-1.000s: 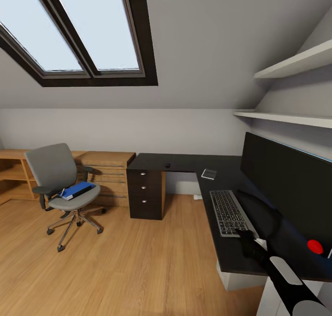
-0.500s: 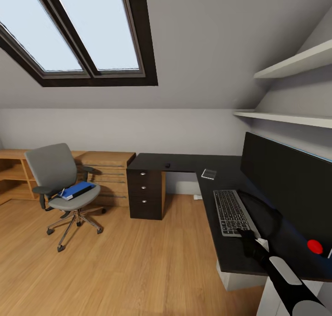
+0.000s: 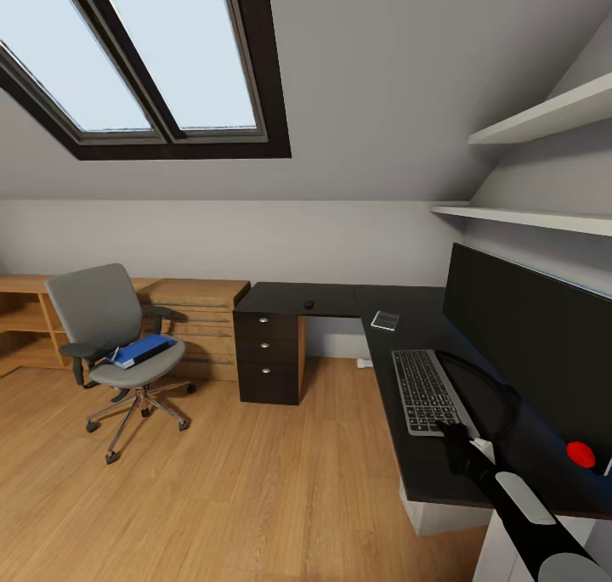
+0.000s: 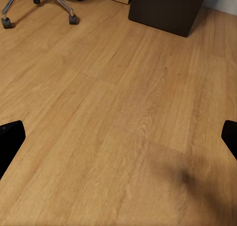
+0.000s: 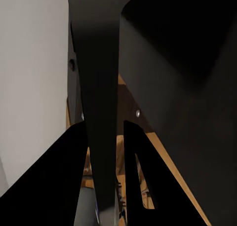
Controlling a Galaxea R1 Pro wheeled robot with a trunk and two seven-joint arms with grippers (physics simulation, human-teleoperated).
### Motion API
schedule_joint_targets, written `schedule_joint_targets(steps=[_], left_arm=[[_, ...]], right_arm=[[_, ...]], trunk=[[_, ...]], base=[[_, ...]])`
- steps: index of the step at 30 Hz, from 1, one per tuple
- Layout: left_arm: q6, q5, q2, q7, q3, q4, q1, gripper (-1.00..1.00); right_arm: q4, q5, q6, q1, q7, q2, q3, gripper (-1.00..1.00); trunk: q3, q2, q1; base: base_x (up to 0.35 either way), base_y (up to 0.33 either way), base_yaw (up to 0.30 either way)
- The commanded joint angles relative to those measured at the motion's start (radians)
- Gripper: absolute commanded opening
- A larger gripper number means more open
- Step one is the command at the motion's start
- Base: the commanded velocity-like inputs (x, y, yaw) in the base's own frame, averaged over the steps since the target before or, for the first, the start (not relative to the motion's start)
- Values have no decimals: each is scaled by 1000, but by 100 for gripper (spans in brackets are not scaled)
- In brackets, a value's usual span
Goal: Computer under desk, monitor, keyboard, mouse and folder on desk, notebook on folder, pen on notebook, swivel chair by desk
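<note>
The L-shaped desk (image 3: 340,297) is standing in the corner under the sloped ceiling, its glossy black tabletop running along the right wall, with a black three-drawer unit (image 3: 269,357) at its left end. The monitor (image 3: 527,340) is standing upright on the tabletop against the right wall, black screen facing the room. The swivel chair (image 3: 110,344) is sitting on the wooden floor (image 3: 255,480) well apart from the desk, in front of the light wooden low cabinets (image 3: 191,323). The keyboard (image 3: 423,391) is held raised above the tabletop just beside the monitor's front, long side parallel to the screen. The blue folder (image 3: 142,349) is lying on the chair seat, slightly askew. The notebook (image 3: 385,320) is lying flat on the tabletop, beyond the keyboard's far end and apart from it. A small dark object (image 3: 309,304) is resting near the front edge of the tabletop's left part; its identity cannot be confirmed. A red rounded object (image 3: 581,454) is sitting on the tabletop near the monitor's near end.

The right gripper (image 3: 456,437) is reaching at the keyboard's near end; in the right wrist view a thin flat slab is lying edge-on between the jaws, so they are clenching the keyboard. The left gripper (image 4: 118,137) is hanging over bare floor with its jaws spread wide and grasping nothing.
</note>
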Motion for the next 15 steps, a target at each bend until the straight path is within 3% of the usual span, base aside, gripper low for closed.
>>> schedule_joint_targets(steps=[1, 12, 15], left_arm=[[-3, 7, 0, -3, -2, 1, -1, 100], [-3, 7, 0, -3, -2, 1, -1, 100], [-3, 7, 0, -4, -2, 1, -1, 100]], right_arm=[[0, -5, 7, -1, 2, 0, -4, -100], [0, -3, 7, -1, 2, 0, 0, -100], [0, -3, 7, -1, 2, 0, 17, -100]], trunk=[[-1, -1, 0], [-1, -1, 0], [-1, -1, 0]], base=[[0, 0, 0], [0, 0, 0], [0, 0, 0]])
